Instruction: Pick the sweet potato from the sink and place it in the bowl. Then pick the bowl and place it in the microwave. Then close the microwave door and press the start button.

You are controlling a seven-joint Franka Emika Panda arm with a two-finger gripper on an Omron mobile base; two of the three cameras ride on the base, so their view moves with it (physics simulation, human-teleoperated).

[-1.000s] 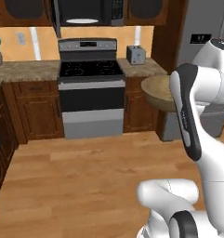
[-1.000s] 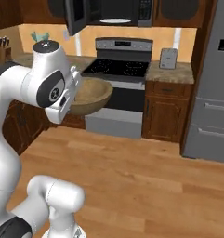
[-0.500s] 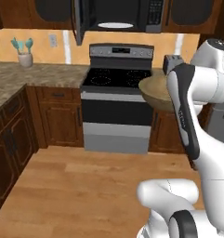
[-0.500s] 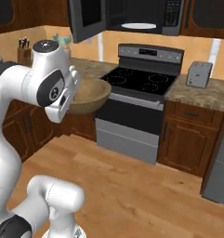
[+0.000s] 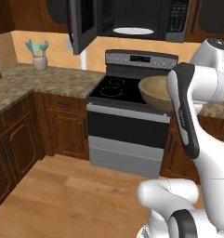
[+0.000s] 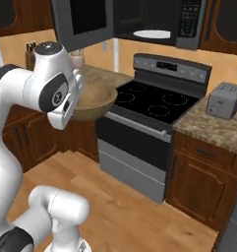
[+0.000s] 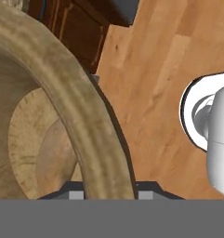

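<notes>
Now, from the left of the left base view: the microwave door (image 5: 83, 23) hangs open at upper left, its cavity beside it with the white turntable plate (image 5: 133, 31) in the microwave (image 5: 146, 21); below centre sits the black stove (image 5: 127, 88); at right the wooden bowl (image 5: 156, 94) is carried in the air just over the stove's right edge, half hidden by the arm. In the hand view the bowl's thick rim (image 7: 81, 121) runs down the left-centre and passes between the gripper (image 7: 108, 193) tips at the bottom, so the jaws are clamped narrowly on that rim; the sweet potato I cannot make out inside. I judge the bowl stiff and fairly light, smooth wood, liable to pivot on a one-sided rim pinch; keep it level.
</notes>
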